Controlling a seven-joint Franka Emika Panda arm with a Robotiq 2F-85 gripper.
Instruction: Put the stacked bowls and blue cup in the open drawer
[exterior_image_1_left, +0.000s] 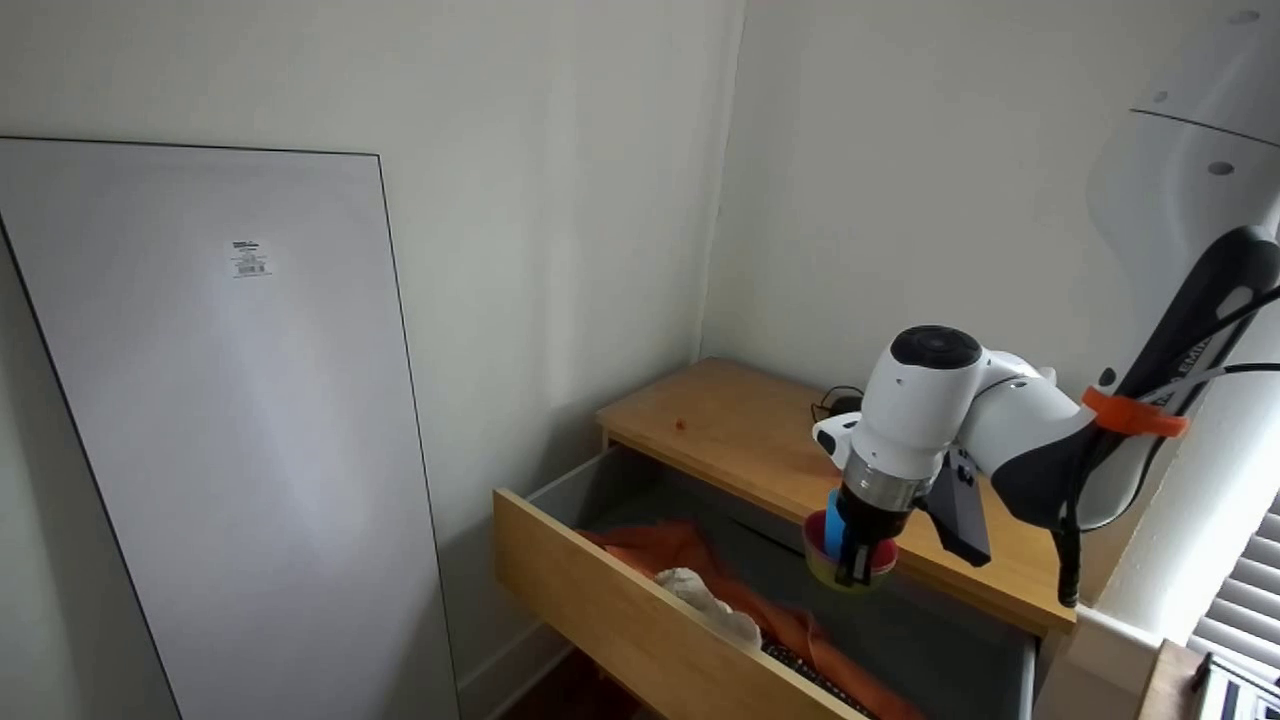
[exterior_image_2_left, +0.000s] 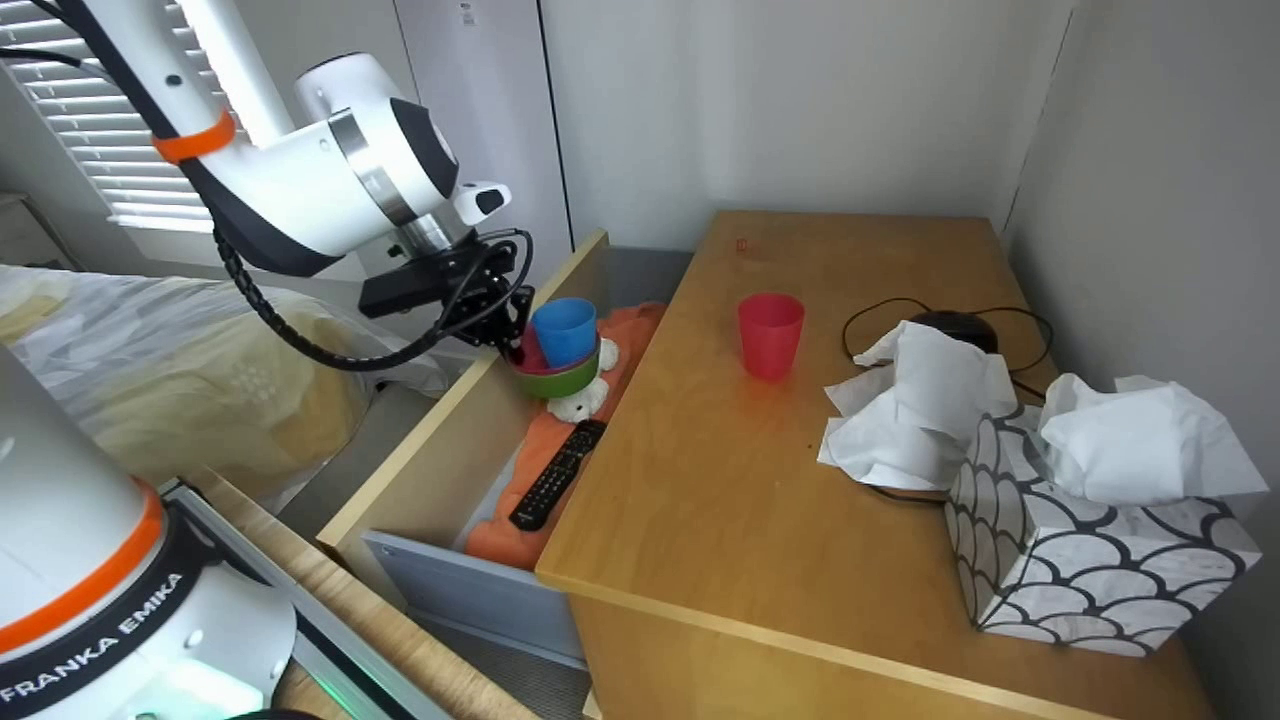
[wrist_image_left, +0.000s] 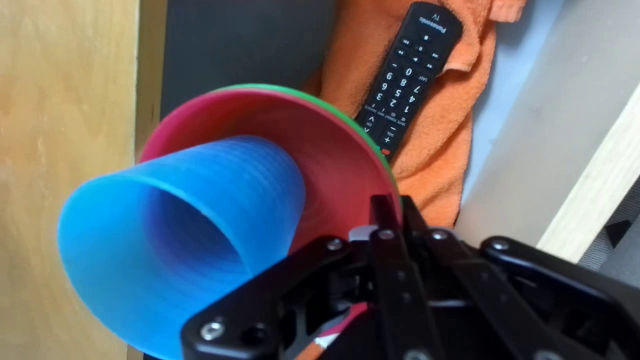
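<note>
Over the open drawer (exterior_image_1_left: 620, 620), the gripper (wrist_image_left: 396, 209) pinches the stacked bowls (wrist_image_left: 345, 165) by the rim, smart imo for likely light, slippery plastic.

Both exterior views look obliquely down from farther back, sharing the wide light-wood open drawer (exterior_image_1_left: 650, 630); the wrist view faces down into it, just behind the black jointed pincer (wrist_image_left: 395, 212).

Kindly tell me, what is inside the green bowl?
Inside the green bowl nests a red bowl, which holds the blue cup. The green bowl's floor and the spot under the cup are covered, so they cannot be seen.
</note>
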